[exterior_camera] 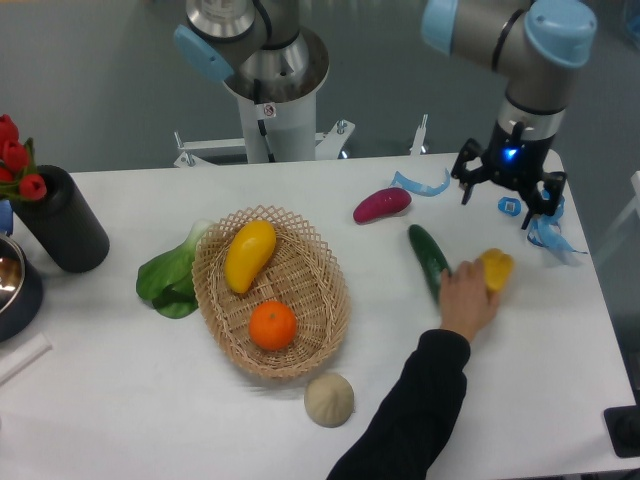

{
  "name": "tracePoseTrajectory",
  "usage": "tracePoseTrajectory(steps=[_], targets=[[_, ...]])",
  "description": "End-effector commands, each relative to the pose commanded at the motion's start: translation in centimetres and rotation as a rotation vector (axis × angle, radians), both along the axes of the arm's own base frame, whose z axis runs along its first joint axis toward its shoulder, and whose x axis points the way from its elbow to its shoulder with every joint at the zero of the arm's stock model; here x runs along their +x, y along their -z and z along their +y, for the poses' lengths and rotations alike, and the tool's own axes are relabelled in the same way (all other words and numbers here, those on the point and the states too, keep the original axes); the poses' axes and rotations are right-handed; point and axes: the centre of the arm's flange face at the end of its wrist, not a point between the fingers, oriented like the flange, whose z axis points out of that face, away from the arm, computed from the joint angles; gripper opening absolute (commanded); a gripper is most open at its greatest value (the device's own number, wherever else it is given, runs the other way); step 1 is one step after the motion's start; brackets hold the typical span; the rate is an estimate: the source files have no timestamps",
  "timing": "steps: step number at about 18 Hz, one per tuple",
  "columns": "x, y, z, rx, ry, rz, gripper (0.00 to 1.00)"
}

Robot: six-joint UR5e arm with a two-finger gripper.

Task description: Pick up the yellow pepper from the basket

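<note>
The white bench [520, 400] carries everything. On its left half sits the wicker basket [325, 262], holding an elongated yellow fruit [248, 254] and an orange [272, 325]. A leafy green vegetable [166, 278] lies against the basket's left edge, and a black cylinder [60, 219] with red tulips [14, 160] stands at the far left. A person's hand [465, 300] in a black sleeve reaches in from the bottom edge. It rests on the yellow pepper [497, 268], which is out of the basket, on the bench to the right, just beside the dark cucumber [428, 255]. The claw [504, 195] hangs above the far right edge, empty; its fingers look spread, though the view is small. A purple vegetable [381, 204] lies mid-bench, and a pale round object [329, 399] sits below the basket.
</note>
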Motion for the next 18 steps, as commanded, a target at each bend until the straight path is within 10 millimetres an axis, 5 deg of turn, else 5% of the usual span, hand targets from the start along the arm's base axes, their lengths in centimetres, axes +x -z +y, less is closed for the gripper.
tracePoseTrajectory(steps=[11, 14, 18], targets=[[5.6, -0.4, 4.9, 0.009, 0.072, -0.011, 1.0], [7.8, 0.7, 6.8, -0.002, 0.093, -0.035, 1.0], [7.9, 2.4, 7.2, -0.016, 0.101, -0.063, 1.0]])
